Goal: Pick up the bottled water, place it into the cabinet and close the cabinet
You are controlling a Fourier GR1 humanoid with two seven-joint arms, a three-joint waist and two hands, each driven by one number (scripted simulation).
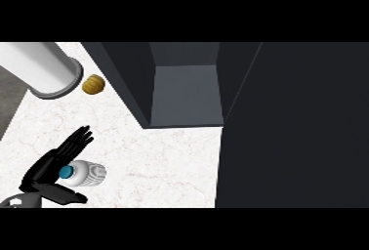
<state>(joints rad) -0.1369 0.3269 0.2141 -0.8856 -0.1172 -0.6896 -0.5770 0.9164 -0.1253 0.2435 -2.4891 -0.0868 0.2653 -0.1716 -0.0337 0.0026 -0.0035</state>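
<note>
**Head view: left hand open beside the bottled water, cabinet open ahead**

A pale marbled counter (158, 161) fills the lower left of the view; a dark cabinet (302, 127) takes the right half and the upper centre, its open compartment (186, 90) facing the viewer. The bottled water (85, 174) sits at about 8 o'clock from the view's centre, seen from above with its blue cap (67, 171) toward the viewer, so its long axis probably runs upright, though tilt cannot be judged. The left hand (54, 166) lies just at the bottle's 9 o'clock side: its fingers extend straight toward 1 o'clock past the cap, its thumb (65, 195) reaches under the bottle at 6 o'clock, and nothing is yet enclosed. Contact between palm and bottle cannot be told. The right hand does not show, so the left is the nearer. The compartment lies at about 1 o'clock from the bottle, well apart. A white cylinder (39, 68) and a small brown object (93, 84) rest at 11 o'clock.
</note>
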